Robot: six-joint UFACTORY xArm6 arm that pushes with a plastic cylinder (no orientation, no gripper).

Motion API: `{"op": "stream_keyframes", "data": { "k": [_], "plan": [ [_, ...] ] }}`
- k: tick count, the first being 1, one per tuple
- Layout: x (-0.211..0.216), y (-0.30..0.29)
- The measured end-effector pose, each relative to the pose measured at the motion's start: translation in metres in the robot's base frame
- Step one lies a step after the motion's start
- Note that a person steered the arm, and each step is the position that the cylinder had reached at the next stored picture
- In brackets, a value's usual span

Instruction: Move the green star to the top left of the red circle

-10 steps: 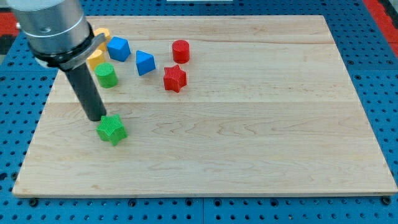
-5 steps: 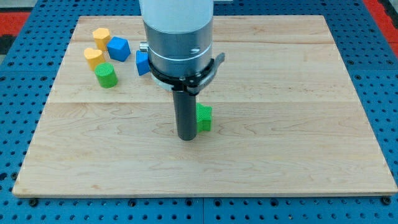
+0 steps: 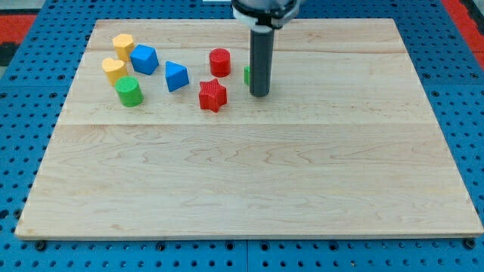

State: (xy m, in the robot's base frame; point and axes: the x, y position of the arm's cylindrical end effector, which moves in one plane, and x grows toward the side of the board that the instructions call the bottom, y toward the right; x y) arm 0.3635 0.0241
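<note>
rod: dark grey, my tip point(image 3: 259, 94) same shade
green star point(image 3: 247, 75): bright green, only a sliver shows behind the rod
red circle point(image 3: 220, 62): solid red
red star point(image 3: 212, 96): red, ribbed top
blue blocks point(image 3: 144, 59) point(image 3: 176, 76): mid blue, plain
yellow blocks point(image 3: 123, 44) point(image 3: 114, 70): orange-yellow
green cylinder point(image 3: 128, 91): bright green
table point(image 3: 249, 181): pale wood, visible grain, faint plank seams
surround point(image 3: 30, 91): blue pegboard with dark holes, red at the top corners

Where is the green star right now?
The green star sits near the view's top centre, mostly hidden behind the rod, with only a green sliver showing. It lies to the view's right of the red circle, just above my tip.
</note>
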Motion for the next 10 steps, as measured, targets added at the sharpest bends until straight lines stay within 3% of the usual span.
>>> {"op": "stream_keyframes", "data": {
  "k": [2, 5, 6, 7, 8, 10],
  "plan": [
    [-0.065, 0.000],
    [-0.071, 0.030],
    [-0.080, 0.107],
    [-0.116, 0.103],
    [-0.131, 0.057],
    [-0.110, 0.059]
  ]
}}
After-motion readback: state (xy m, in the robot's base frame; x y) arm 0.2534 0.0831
